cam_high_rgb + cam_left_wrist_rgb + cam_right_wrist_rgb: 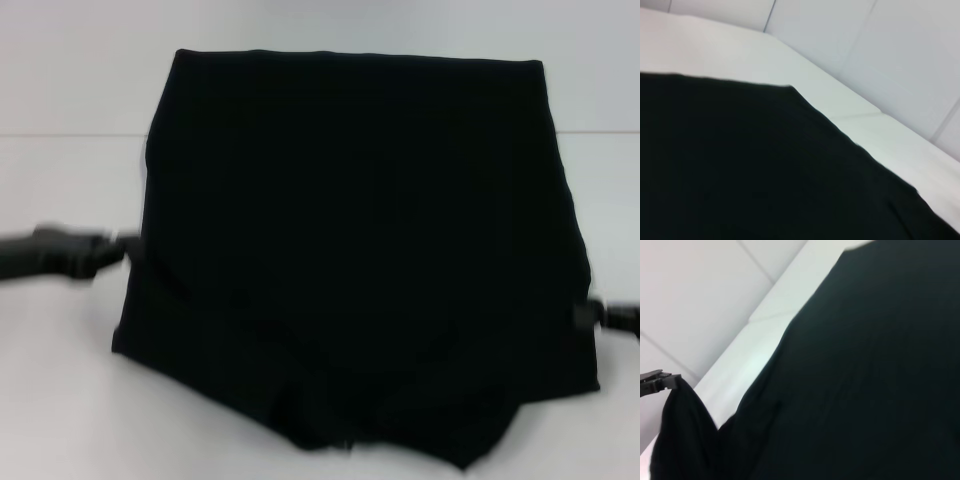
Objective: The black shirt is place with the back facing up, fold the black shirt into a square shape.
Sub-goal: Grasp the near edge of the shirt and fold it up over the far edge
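The black shirt [360, 250] lies on the white table [60, 400]. Left gripper [128, 250] at nine o'clock and right gripper [588, 313] at four o'clock touch its edges; the left one's jaws are closed on the cloth; whether the right one's are parted, I cannot tell.

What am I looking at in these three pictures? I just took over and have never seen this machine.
It is a two-armed robot folding clothes. The head view looks down from the robot's head. A black shirt lies spread on a white table, partly folded, with an uneven near edge.

The left gripper reaches in at the shirt's left edge, and the right gripper sits at its right edge. The left one's fingers are closed on the cloth. The right one seems to be at the cloth too, but I cannot tell whether its fingers are closed on it.

The other two pictures come from cameras on the wrists. The left wrist view shows the shirt and table from close up. The right wrist view shows the shirt, and far off a dark fingertip, probably the left gripper, where the cloth looks lifted.
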Robot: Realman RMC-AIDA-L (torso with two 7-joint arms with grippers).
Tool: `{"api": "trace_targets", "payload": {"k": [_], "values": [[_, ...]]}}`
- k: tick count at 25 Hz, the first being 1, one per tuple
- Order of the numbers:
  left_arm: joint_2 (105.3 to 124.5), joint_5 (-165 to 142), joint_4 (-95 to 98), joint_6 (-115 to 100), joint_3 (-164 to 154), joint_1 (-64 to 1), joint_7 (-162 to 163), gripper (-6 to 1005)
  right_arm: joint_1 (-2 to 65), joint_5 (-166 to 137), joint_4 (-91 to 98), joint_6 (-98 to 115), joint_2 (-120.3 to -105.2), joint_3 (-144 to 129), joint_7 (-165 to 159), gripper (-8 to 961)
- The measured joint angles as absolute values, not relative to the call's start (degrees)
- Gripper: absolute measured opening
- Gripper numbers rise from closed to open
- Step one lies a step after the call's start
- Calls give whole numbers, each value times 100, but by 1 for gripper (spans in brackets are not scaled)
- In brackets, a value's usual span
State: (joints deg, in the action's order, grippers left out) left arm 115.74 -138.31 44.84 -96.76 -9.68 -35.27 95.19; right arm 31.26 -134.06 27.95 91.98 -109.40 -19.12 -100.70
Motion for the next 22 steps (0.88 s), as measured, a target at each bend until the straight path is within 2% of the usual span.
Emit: {"api": "trace_targets", "payload": {"k": [4,9,18,22], "values": [[11442,-13835,4050,-8781,-1016,-4107,9836,35,3515,-13399,2757,8543,-10920,-1770,-10318,41],[11371,-13829,3607,-7628,-1138,-4626,9982,40,3991,-13376,2566,7468,-10944,-1802,-10565,45],[11379,-13824,3243,-5765,-1916,-5118,10294,49,4861,-13376,2061,5723,-10993,-1849,-10630,68],[11345,-13824,3197,-5438,-1969,-5259,10326,54,5104,-13384,2064,5459,-10949,-1877,-10779,78]]}}
